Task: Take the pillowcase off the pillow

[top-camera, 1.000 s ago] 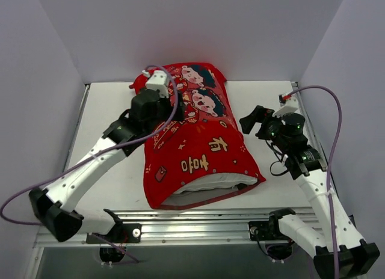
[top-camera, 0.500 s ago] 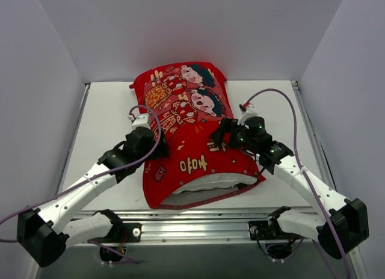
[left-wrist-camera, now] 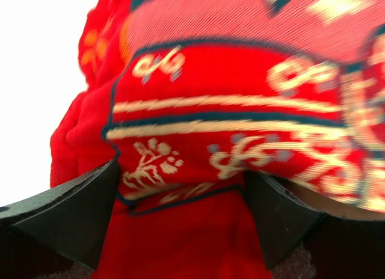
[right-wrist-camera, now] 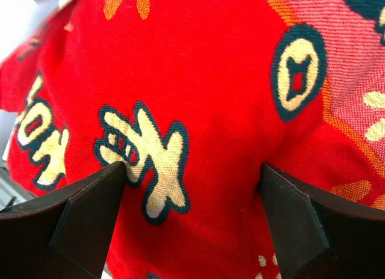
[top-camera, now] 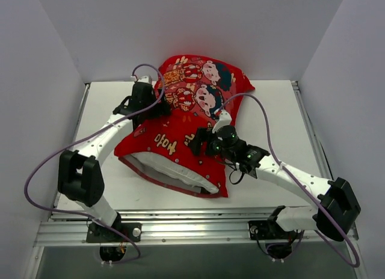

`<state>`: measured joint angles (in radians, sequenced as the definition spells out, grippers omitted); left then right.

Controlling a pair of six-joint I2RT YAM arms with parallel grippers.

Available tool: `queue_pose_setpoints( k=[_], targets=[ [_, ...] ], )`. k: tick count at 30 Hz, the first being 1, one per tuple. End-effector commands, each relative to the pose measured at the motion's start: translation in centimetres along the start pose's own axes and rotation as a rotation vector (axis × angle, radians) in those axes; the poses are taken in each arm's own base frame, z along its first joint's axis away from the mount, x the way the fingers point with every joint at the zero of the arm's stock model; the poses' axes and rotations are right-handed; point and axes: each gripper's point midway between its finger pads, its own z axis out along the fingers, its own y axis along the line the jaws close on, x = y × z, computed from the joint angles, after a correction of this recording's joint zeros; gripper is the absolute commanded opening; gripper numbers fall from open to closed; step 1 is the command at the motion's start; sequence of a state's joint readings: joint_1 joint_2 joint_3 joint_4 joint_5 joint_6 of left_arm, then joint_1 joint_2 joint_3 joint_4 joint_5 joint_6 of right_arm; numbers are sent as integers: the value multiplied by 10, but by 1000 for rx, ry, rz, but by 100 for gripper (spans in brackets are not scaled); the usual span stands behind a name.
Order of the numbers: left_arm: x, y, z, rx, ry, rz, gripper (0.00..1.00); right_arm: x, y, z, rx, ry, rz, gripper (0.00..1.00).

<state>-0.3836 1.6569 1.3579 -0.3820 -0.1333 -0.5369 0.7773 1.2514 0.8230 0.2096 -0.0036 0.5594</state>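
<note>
Finds the bright red printed thin-fabric pillowcase (top-camera: 174, 119) swung round mid-tabletop (top-camera: 289, 116) since a second ago, mouth now near-left baring the plump white pillow (top-camera: 169, 169), left end effector (left-wrist-camera: 180, 171) and right end effector (right-wrist-camera: 194, 166) both spread astride cloth, stripping not yet begun.

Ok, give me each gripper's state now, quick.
Left gripper: open, jaws wide with a bulge of pillowcase between them.
Right gripper: open, jaws wide against the pillowcase.
</note>
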Motion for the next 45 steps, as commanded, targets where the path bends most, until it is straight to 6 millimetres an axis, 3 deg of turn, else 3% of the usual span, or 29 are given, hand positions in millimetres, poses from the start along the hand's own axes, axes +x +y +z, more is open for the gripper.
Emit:
queue_pose_setpoints(
  k=[1, 2, 5, 6, 8, 9, 10, 11, 13, 14, 16, 17, 21, 23, 25, 26, 28, 29, 30, 31, 32, 33, 34, 37, 38, 42, 43, 45],
  targets=[
    [-80, -76, -38, 284, -225, -17, 94, -11, 14, -5, 17, -17, 0, 85],
    [-92, -78, -63, 308, -272, -34, 94, -14, 13, -7, 29, -27, -8, 86],
    [-75, -59, -88, 289, -279, -81, 94, -25, 1, -17, 91, -76, -14, 86],
    [-79, -53, -117, 295, -325, -97, 94, -27, 0, -19, 101, -86, -16, 86],
    [-46, -28, -126, 236, -267, -118, 94, -31, -4, -23, 116, -110, -20, 87],
    [-45, -23, -153, 256, -300, -133, 94, -32, -5, -23, 117, -112, -29, 87],
    [-22, -10, -151, 233, -257, -138, 94, -31, -5, -21, 118, -108, -38, 86],
    [-12, -2, -171, 237, -253, -170, 94, -29, -5, -18, 121, -101, -42, 86],
    [23, 14, -171, 217, -187, -195, 94, -23, -1, -7, 112, -68, -57, 86],
    [33, 17, -181, 232, -178, -217, 94, -21, 1, -4, 105, -60, -58, 85],
    [51, 24, -179, 227, -143, -243, 94, -13, 11, 7, 66, -38, -59, 84],
    [65, 30, -173, 214, -116, -243, 94, -12, 14, 10, 54, -34, -58, 84],
    [88, 37, -145, 179, -56, -268, 94, 1, 29, 24, 15, 5, -68, 83],
    [85, 36, -124, 161, -60, -268, 94, 1, 42, 25, -7, 4, -86, 83],
    [69, 34, -112, 152, -97, -224, 94, 2, 47, 29, -14, 5, -95, 83],
    [60, 33, -95, 136, -110, -214, 94, 4, 49, 30, -19, 10, -96, 83],
    [24, 19, -88, 159, -171, -178, 94, 11, 54, 33, -28, 22, -98, 83],
    [18, 14, -69, 161, -160, -168, 94, 15, 56, 34, -31, 29, -89, 83],
    [10, 1, -65, 211, -149, -157, 94, 20, 59, 35, -38, 35, -86, 83],
    [-16, -17, -68, 256, -188, -138, 94, 24, 60, 36, -39, 41, -81, 83],
    [-18, -26, -56, 284, -164, -125, 94, 28, 60, 37, -35, 45, -73, 83],
    [-26, -35, -56, 308, -170, -113, 94, 31, 61, 38, -35, 52, -73, 83],
    [-47, -46, -63, 339, -208, -91, 94, 31, 63, 38, -35, 53, -75, 83],
    [-66, -52, -76, 355, -271, -74, 94, 22, 68, 34, -26, 39, -104, 83],
    [-73, -53, -91, 370, -304, -73, 94, 19, 68, 33, -20, 32, -116, 83],
    [-71, -42, -134, 373, -352, -89, 94, -10, 67, 20, 22, -32, -161, 84],
    [-68, -35, -156, 365, -363, -102, 94, -14, 68, 18, 25, -39, -175, 84],
    [-52, -17, -167, 315, -345, -130, 94, -19, 70, 16, 30, -47, -184, 84]
  ],
)
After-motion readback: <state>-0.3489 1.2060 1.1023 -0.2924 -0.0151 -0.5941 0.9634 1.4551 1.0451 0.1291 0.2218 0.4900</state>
